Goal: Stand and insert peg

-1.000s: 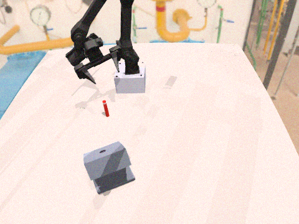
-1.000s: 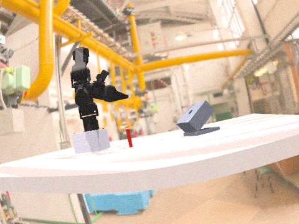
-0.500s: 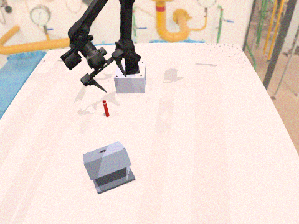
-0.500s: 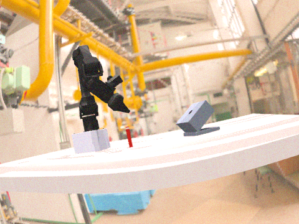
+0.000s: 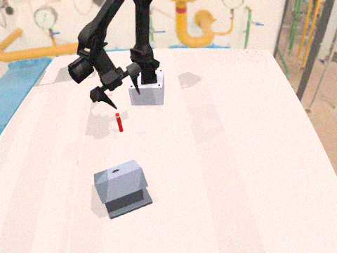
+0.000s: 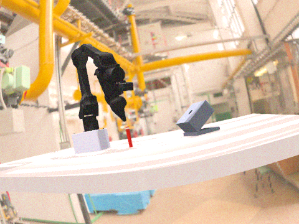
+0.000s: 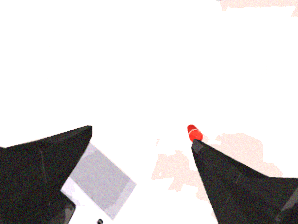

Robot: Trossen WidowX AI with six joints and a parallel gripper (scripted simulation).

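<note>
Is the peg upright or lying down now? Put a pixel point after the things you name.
Upright: the red peg (image 5: pixel 119 123) (image 6: pixel 129 137) (image 7: pixel 192 129) stands on its plain end, white band at the top.

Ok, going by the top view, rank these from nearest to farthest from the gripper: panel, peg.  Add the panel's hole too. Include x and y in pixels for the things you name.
1. Peg (image 5: pixel 119 124) (image 6: pixel 129 137) (image 7: pixel 195 134): upright, just beyond the fingertips.
2. Hole (image 5: pixel 116 171) (image 6: pixel 190 111): panel's upper face.
3. Panel (image 5: pixel 123 186) (image 6: pixel 197 116): its middle lies past the hole.

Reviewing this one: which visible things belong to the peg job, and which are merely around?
Part of the job:
- red peg, standing upright
- sloped panel with the hole
- open tool

Just around:
- yellow pipes
- blue object under the table
</note>
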